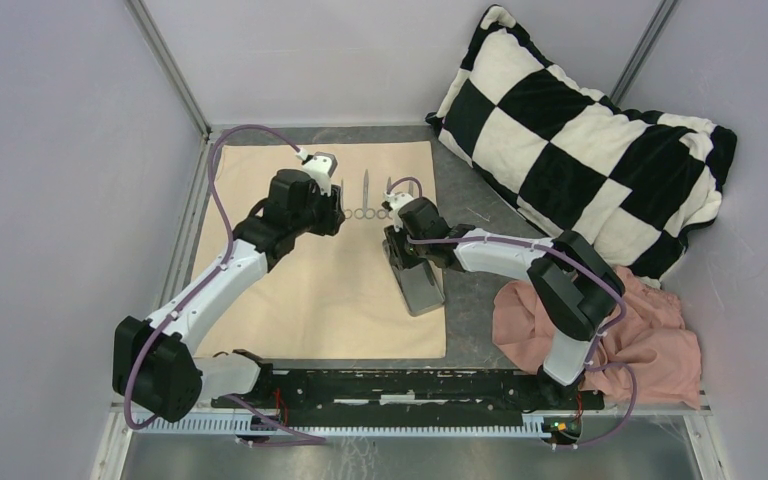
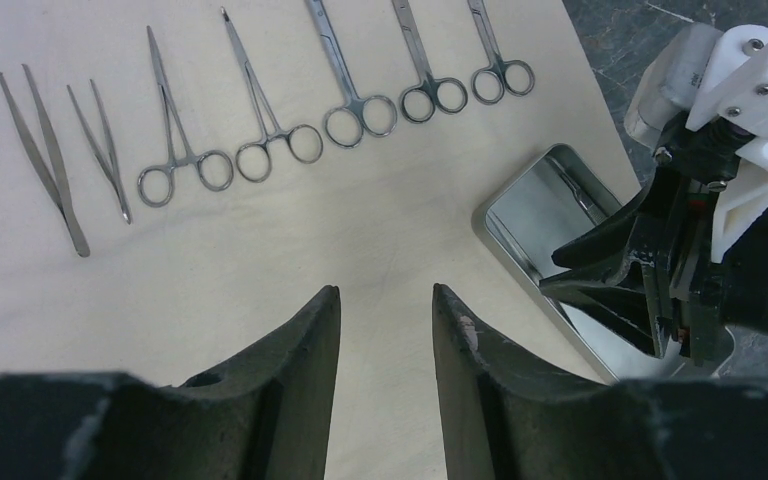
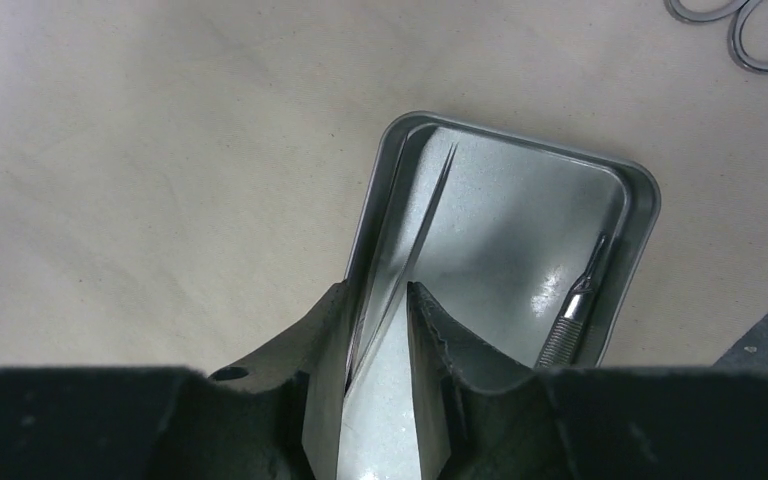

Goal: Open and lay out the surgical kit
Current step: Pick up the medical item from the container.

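Note:
The beige cloth wrap [image 1: 310, 290] lies spread flat. Several steel instruments [image 2: 270, 140] lie in a row on it, with two tweezers [image 2: 45, 160] at the row's left end. The grey metal tray [image 3: 640, 190] sits at the cloth's right edge. It holds slim tweezers [image 3: 420, 230] along its left wall and a knurled-handle tool [image 3: 575, 300]. My right gripper [image 3: 375, 290] is open, with its jaws straddling the tweezers and the tray's left wall. My left gripper [image 2: 385, 292] is open and empty, high over bare cloth left of the tray [image 2: 530, 210].
A black-and-white checkered pillow [image 1: 580, 140] lies at the back right. A pink cloth [image 1: 650, 340] is bunched at the near right by the right arm's base. Grey walls and metal posts close in the table.

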Controlling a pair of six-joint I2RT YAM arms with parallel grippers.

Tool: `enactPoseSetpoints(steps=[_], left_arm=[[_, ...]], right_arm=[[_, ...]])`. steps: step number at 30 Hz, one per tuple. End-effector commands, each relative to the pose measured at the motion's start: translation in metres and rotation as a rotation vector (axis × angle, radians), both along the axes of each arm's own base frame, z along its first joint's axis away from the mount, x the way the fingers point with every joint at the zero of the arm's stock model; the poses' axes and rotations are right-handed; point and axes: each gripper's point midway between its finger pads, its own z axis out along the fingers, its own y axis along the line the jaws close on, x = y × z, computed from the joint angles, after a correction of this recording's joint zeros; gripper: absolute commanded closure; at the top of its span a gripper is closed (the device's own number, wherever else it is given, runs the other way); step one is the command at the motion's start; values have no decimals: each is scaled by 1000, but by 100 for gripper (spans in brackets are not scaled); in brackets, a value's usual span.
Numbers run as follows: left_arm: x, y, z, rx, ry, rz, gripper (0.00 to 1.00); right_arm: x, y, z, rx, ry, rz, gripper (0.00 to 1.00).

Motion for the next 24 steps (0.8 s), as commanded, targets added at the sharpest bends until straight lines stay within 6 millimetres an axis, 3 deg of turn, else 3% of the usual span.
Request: enactPoseSetpoints(steps=[1,8,14,24], left_arm=[[7,-4,24,-16,-82,-23,54],[6,-5,24,-23,-80,-30,54],[7,-5,20,-17,-70,-26,54],[10,-2,9,10,-49,-11,54]], right_arm=[[5,-4,-6,-26,3,-35,68],[4,-14,-14,-63,-1,-57,71],[7,-8,4,-23,-26,-42,69],[4,-17,-22,-102,-6,-28,61]])
